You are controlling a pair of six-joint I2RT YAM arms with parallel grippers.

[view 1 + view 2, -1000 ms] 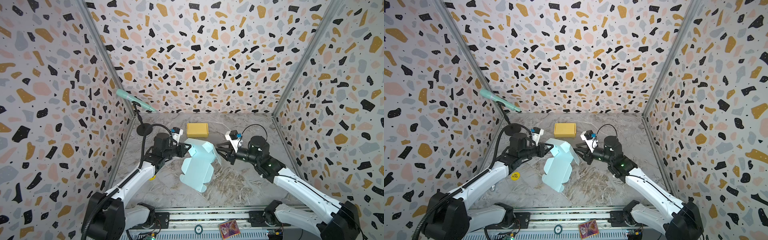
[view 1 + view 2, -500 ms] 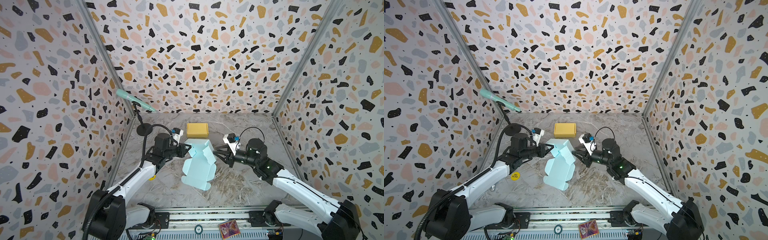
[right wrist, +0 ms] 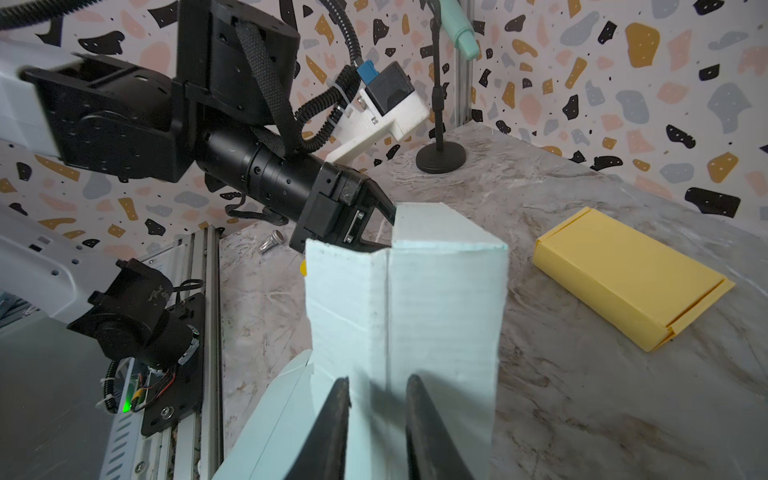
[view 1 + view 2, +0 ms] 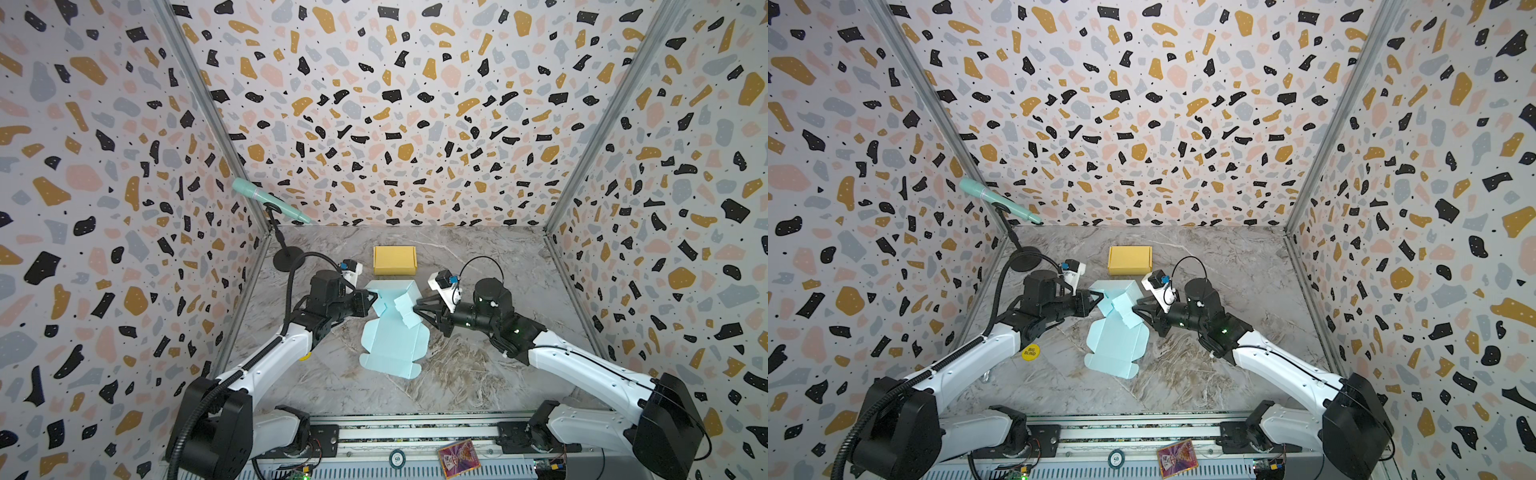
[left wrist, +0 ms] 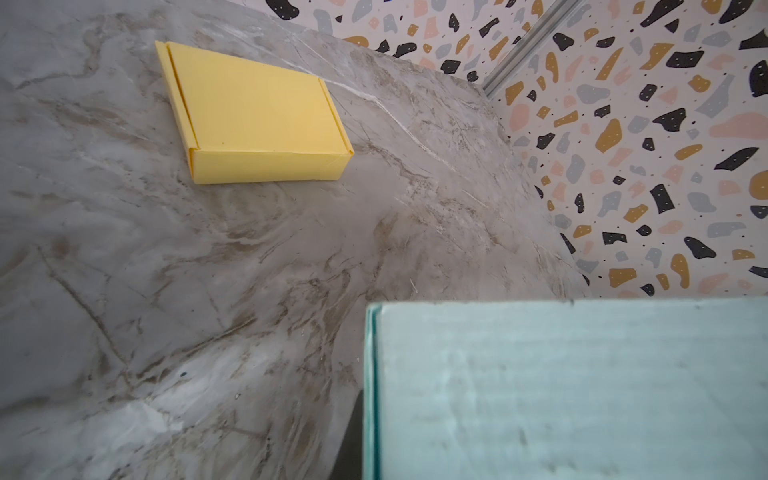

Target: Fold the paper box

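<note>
The light blue paper box (image 4: 390,340) (image 4: 1117,345) lies partly folded on the marble table, its far end raised into walls. My left gripper (image 4: 374,297) (image 4: 1100,296) is shut on the left wall's upper edge; in the right wrist view it (image 3: 388,232) pinches that edge behind the box (image 3: 415,311). The blue wall (image 5: 561,395) fills much of the left wrist view. My right gripper (image 4: 415,309) (image 4: 1134,308) (image 3: 378,399) meets the right side flap, jaws a narrow gap apart, tips against the card beside a crease. Nothing shows pinched between them.
A closed yellow box (image 4: 394,260) (image 4: 1129,260) (image 5: 257,116) (image 3: 623,282) sits just behind the blue one. A green microphone (image 4: 270,201) on a black stand (image 4: 287,258) occupies the back left corner. A yellow sticker (image 4: 1030,352) and the front rail (image 4: 395,436) lie nearer me.
The blue box has come down from a tilted, lifted pose, and its near panel now lies on the table. The right gripper has moved in on the right flap and narrowed its jaws.
</note>
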